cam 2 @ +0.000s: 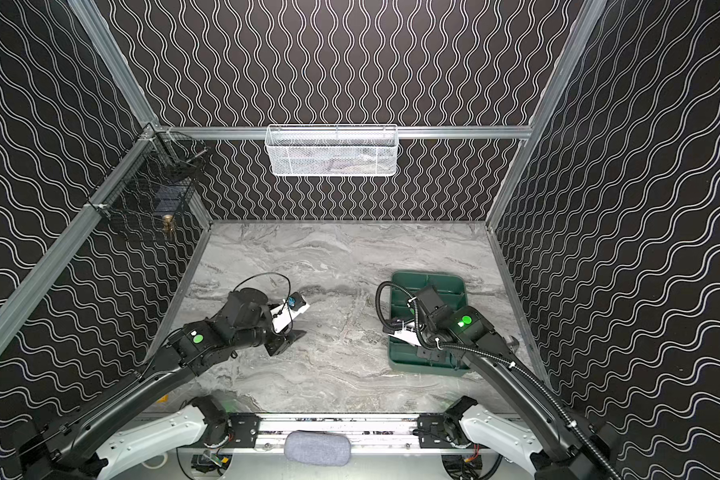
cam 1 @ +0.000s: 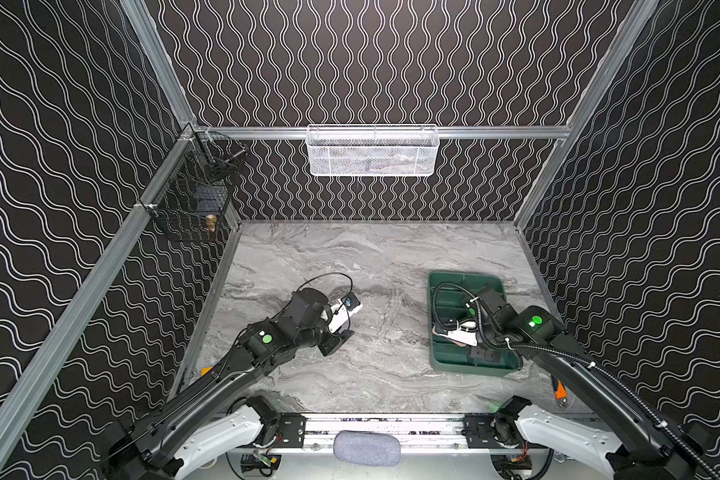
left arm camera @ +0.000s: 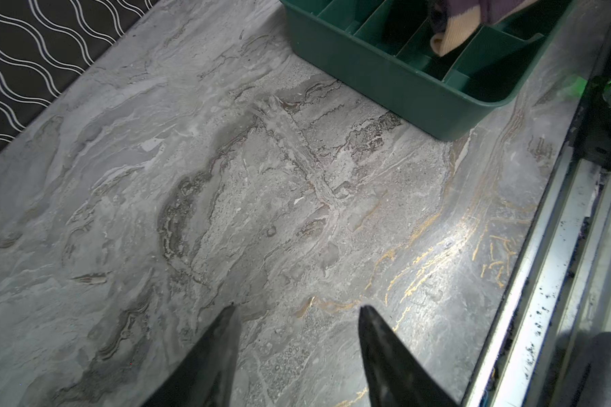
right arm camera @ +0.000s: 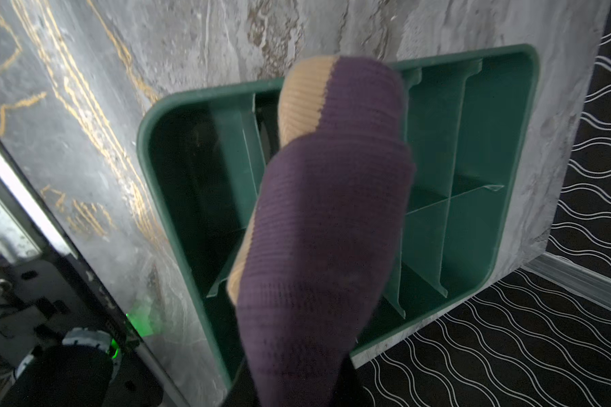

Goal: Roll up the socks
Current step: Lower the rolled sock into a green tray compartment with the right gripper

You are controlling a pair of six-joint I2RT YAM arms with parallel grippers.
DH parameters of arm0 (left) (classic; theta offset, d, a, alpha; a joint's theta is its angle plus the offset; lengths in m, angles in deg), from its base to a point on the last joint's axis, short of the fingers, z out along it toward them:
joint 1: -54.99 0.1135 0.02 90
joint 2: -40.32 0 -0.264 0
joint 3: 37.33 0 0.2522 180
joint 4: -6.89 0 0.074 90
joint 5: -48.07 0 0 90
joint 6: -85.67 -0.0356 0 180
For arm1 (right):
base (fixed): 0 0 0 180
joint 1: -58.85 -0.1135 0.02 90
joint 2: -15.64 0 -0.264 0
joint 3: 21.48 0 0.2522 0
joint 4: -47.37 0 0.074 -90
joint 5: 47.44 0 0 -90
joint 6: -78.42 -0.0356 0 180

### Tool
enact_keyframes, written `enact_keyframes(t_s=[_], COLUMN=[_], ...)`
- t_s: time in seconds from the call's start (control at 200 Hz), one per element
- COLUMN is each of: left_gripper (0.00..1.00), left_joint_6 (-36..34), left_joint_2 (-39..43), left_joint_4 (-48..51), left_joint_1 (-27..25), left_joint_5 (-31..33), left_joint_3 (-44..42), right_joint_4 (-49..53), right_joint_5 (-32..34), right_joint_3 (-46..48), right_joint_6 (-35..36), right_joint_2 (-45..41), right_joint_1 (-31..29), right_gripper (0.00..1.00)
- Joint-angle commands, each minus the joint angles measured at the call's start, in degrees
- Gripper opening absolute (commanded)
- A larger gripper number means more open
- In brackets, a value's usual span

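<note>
Two arms share the marble table (cam 1: 383, 257), most of it bare. The left gripper (left arm camera: 297, 309) hovers over open stone left of centre, its jaws apart with nothing between them, clear of the side wall and the front rail (left arm camera: 558, 253). The green tray (cam 1: 468, 369) sits on the right half, near the right edge, with a bare strip between it and the front rail. The right gripper (cam 1: 481, 353) is above the tray's near end, clamped on the purple sock (right arm camera: 325, 218), whose tan end hangs over the dividers; whether it touches them cannot be told. Bare marble runs from the tray to the back wall.
</note>
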Motion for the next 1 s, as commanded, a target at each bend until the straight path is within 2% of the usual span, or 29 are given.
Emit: enact_keyframes(t_s=[0.0, 0.205, 0.39, 0.571, 0.991], left_gripper=[0.57, 0.56, 0.56, 0.56, 0.55], left_joint_6=[1.30, 1.40, 1.24, 1.21, 1.55], left_joint_2=[-0.63, -0.99, -0.82, -0.82, -1.99], left_joint_4=[-2.41, -2.33, -1.94, -1.66, -1.64], left_joint_1=[0.06, -0.01, 0.02, 0.01, 0.04], left_joint_5=[-3.50, -4.24, -3.92, -3.79, -3.36], left_joint_3=[-0.29, -0.36, -0.64, -0.86, -1.17], right_joint_4=[1.10, -7.12, -13.65, -20.84, -32.52], right_joint_5=[1.10, 1.39, -3.41, -9.37, -15.88], right_joint_3=[0.67, 0.29, 0.44, 2.75, 8.08], right_joint_6=[5.45, 10.82, 11.77, 11.06, 10.35], right_joint_2=[2.39, 10.10, 16.95, 18.89, 21.27], right_joint_1=[1.67, 2.69, 2.84, 3.96, 6.25], right_gripper=[0.00, 0.00, 0.00, 0.00, 0.00])
